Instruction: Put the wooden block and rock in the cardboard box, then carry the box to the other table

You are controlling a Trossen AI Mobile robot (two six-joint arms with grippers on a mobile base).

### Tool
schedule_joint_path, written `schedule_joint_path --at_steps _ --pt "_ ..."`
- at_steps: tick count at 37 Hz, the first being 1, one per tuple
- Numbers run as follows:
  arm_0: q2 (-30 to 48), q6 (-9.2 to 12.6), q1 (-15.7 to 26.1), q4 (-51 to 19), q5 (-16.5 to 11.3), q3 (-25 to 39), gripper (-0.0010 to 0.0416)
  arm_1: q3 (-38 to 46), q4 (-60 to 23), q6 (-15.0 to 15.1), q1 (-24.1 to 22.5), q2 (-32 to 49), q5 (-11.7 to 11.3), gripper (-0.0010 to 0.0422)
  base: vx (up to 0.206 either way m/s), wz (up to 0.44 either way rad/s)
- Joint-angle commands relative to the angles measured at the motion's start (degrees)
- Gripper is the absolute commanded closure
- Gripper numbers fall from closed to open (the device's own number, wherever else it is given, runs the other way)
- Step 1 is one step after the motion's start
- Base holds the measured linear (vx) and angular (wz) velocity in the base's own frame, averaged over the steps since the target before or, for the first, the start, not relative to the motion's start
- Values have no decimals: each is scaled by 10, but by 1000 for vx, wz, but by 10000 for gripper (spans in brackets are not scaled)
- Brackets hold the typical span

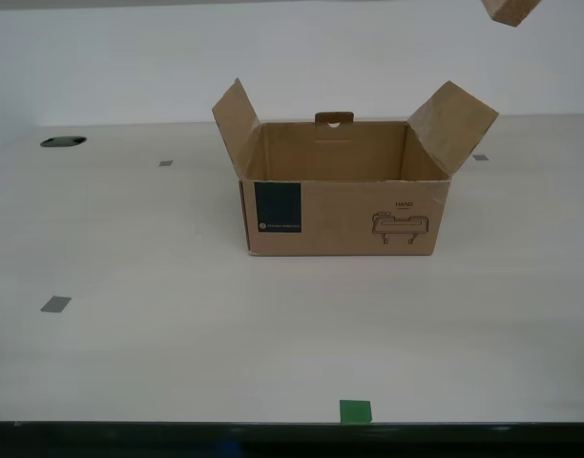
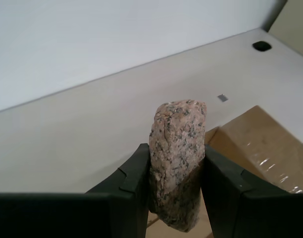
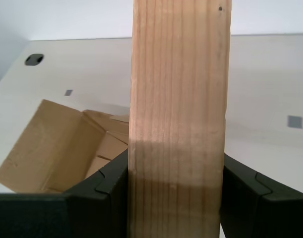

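Cardboard box [image 1: 344,215] open, flaps up, interior bare

The worktop [image 1: 130,363] is smooth and off-white with a dark front edge. On it stands the box [image 1: 344,215], open, its flaps raised, near the middle. Small grey squares [image 1: 55,303] lie scattered on the surface, a green square [image 1: 355,411] sits at the front edge, and a dark oval hole [image 1: 63,141] shows at the exterior view's far left.
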Motion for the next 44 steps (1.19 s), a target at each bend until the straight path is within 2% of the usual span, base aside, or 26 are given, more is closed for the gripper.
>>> schedule_joint_path --at_steps 1,6,16,24,29,33,37,44 --pt "-1 4 18 18 -4 1 407 1 22 4 -8 0 3 413 0 0" --pt "-1 9 44 35 -3 1 407 1 42 6 -16 0 3 413 0 0" --pt "-1 13 82 83 -3 1 407 -3 75 34 -30 9 3 413 0 0" --pt "-1 13 92 99 -3 -5 407 -57 150 33 -41 8 3 413 0 0" --pt "-1 14 94 139 -3 -42 407 -106 214 33 -46 8 8 412 0 0" --pt "-1 20 96 177 -3 -83 407 -142 251 23 -46 8 35 412 0 0" --pt "-1 33 98 227 -4 -126 407 -171 278 5 -46 8 35 412 0 0" --pt "-1 45 108 322 -4 -200 407 -214 338 1 -49 8 35 412 0 0"
